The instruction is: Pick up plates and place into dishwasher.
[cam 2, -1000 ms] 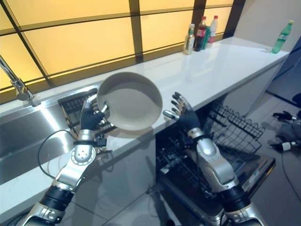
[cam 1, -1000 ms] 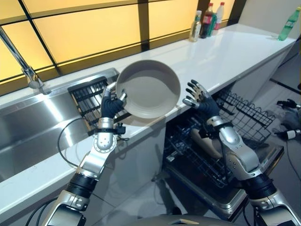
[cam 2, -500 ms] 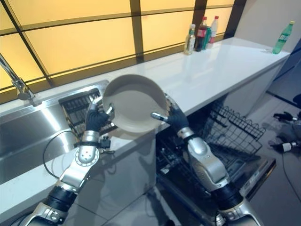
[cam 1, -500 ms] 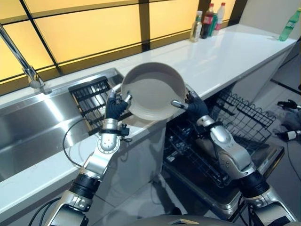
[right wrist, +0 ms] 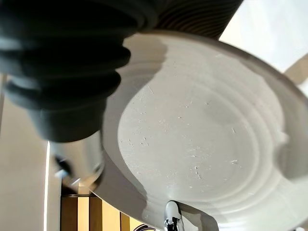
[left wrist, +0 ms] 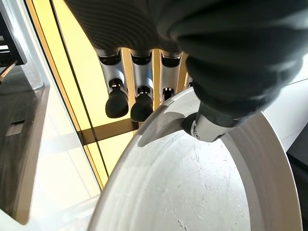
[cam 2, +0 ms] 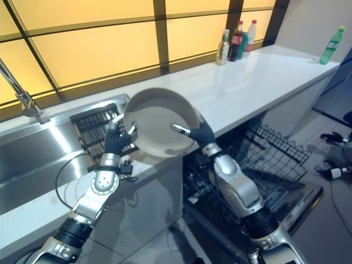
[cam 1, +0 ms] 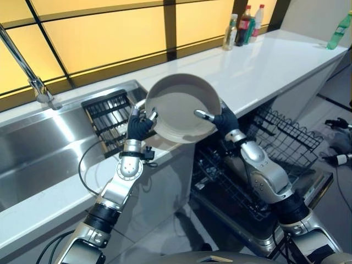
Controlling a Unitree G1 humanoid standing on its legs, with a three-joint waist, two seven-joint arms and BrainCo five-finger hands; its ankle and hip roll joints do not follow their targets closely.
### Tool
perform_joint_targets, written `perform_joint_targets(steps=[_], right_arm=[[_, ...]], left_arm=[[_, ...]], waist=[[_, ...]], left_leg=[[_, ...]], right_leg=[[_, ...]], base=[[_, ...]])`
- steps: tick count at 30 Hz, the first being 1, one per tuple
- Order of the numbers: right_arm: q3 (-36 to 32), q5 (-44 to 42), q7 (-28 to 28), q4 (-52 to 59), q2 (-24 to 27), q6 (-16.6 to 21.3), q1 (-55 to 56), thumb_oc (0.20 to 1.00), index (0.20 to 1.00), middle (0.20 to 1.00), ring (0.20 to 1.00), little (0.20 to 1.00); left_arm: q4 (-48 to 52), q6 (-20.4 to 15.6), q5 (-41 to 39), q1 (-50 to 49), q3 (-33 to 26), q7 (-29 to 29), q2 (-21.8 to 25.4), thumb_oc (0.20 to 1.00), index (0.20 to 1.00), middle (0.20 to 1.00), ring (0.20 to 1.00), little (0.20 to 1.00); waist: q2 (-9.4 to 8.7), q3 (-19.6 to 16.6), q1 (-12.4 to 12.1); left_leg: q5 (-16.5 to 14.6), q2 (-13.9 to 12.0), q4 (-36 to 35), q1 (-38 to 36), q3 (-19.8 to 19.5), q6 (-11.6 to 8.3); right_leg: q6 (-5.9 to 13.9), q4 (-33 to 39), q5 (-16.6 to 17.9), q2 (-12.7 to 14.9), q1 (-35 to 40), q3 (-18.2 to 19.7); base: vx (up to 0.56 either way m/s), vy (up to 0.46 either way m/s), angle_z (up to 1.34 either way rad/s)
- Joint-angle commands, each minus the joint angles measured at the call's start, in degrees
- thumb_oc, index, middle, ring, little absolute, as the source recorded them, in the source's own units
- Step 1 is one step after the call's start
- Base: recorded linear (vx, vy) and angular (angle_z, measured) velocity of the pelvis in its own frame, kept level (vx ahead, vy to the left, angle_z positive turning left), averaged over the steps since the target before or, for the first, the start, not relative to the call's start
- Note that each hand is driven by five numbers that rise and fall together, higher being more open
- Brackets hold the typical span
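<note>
A wide grey plate (cam 1: 181,107) is held tilted in the air above the counter's front edge, its hollow face toward me. My left hand (cam 1: 138,125) pinches its left rim, thumb on the inside and fingers (left wrist: 118,101) behind the plate (left wrist: 202,183). My right hand (cam 1: 223,120) is closing on the right rim, with the thumb laid across the face and the fingers behind the plate (right wrist: 202,139). Below and to the right, the dishwasher (cam 1: 308,190) stands open with its lower rack (cam 1: 278,137) pulled out.
A black dish rack (cam 1: 104,115) lies in the steel sink (cam 1: 38,148), with a faucet (cam 1: 33,82) at the far left. The white counter (cam 1: 264,60) carries several bottles (cam 1: 242,25) at the back and a green bottle (cam 1: 338,27) at the far right.
My right hand came in from the right with spread fingers and is closing on the plate's right rim. The plate and my left hand drifted slightly to the right.
</note>
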State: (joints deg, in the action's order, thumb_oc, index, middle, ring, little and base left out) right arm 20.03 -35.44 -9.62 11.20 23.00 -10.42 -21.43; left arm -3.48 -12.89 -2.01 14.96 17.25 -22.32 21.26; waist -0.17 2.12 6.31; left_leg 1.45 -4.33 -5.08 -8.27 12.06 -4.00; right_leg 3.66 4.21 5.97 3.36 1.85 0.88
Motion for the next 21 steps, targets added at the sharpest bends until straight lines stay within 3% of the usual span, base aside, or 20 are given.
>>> perform_joint_targets(steps=[1,14,18,19,20,21], right_arm=[[1.5,-0.8,2.0,1.4,-3.2,0.8,-6.4,0.2,0.2,0.2,0.2,0.2],[1.2,-1.7,7.8,0.3,-0.9,1.4,-5.4,0.2,0.2,0.2,0.2,0.2],[-0.7,-1.9,8.3,0.4,0.1,4.1,-3.5,0.2,0.2,0.2,0.2,0.2],[-1.3,-2.0,8.4,0.4,0.2,5.0,-2.9,0.2,0.2,0.2,0.2,0.2],[-2.0,-2.1,8.7,0.5,0.4,5.7,-2.1,0.2,0.2,0.2,0.2,0.2],[-2.9,-2.2,9.1,0.7,0.7,6.4,-1.1,0.2,0.2,0.2,0.2,0.2]], left_arm=[[0.0,-3.5,-0.2,8.6,5.2,1.1,-0.6,0.2,0.2,0.2,0.2,0.2],[0.0,-4.6,-0.6,8.3,4.0,1.4,0.2,0.2,0.2,0.2,0.2,0.2],[-0.3,-5.3,-3.4,7.6,3.0,2.2,0.0,0.2,0.2,0.2,0.2,0.2],[-0.7,-5.5,-5.0,7.3,2.8,2.9,-0.3,0.319,0.319,0.319,0.319,0.319],[-0.8,-5.9,-6.4,7.0,2.6,3.5,-0.5,0.89,0.89,0.89,0.89,0.89],[-0.9,-6.4,-8.0,6.3,2.2,4.3,-0.7,1.0,1.0,1.0,1.0,1.0]], waist=[[-1.42,-2.2,-0.9],[-1.6,-2.3,-0.9],[-1.65,-2.3,-0.5],[-1.7,-2.4,-0.4],[-1.65,-2.3,-0.2],[-1.61,-2.3,0.1]], left_leg=[[-0.8,3.9,0.1,3.5,-4.3,5.41],[-0.5,3.7,0.1,3.6,-4.0,5.28],[-0.6,3.5,0.1,3.5,-3.6,5.22],[-0.6,3.5,0.1,3.5,-3.4,5.2],[-0.6,3.5,0.1,3.5,-3.4,5.21],[-0.6,3.4,0.1,3.5,-3.2,5.21]], right_leg=[[2.96,-6.8,-3.9,0.8,-1.3,-2.6],[2.99,-6.7,-3.8,0.9,-1.5,-2.9],[2.95,-6.4,-3.5,0.8,-1.5,-2.8],[2.96,-6.2,-3.5,0.7,-1.5,-2.7],[2.93,-6.2,-3.4,0.7,-1.5,-2.6],[2.9,-6.3,-3.5,0.6,-1.6,-2.4]], base=[[0.0,0.0,0.0],[0.0,0.0,0.0],[0.0,0.0,0.0],[0.0,0.0,0.0],[0.0,0.0,0.0],[0.0,0.0,0.0]])
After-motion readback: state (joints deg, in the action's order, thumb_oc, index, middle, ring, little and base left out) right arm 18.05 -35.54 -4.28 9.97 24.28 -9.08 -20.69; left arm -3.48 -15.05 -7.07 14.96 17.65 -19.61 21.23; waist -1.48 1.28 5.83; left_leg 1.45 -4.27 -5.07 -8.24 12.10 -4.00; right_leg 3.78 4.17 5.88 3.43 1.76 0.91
